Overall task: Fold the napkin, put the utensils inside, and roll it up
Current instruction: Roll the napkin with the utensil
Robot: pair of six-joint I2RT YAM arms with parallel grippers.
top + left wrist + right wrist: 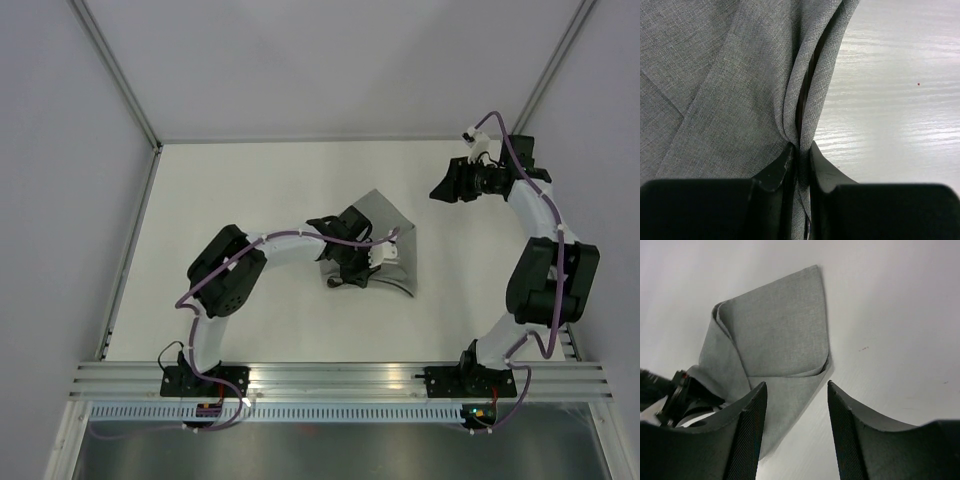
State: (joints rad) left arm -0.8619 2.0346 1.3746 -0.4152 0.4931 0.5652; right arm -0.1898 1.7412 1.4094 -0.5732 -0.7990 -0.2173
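The grey napkin [393, 215] lies folded over on the white table, mid-right, with one edge bunched and lifted. My left gripper [350, 272] is shut on that bunched fold; in the left wrist view the cloth [715, 90] is pinched tight between the black fingers [775, 172]. My right gripper [445, 188] hangs open behind and to the right of the napkin, apart from it. In the right wrist view it [796, 385] holds nothing, and the folded napkin [775, 330] lies beyond its fingertips. The utensils are partly in view, dark inside the bunched fold.
White walls with metal frame posts [118, 80] close in the table at the back and sides. An aluminium rail [330, 380] carrying both arm bases runs along the near edge. The left arm's wrist [680, 395] shows at the left of the right wrist view.
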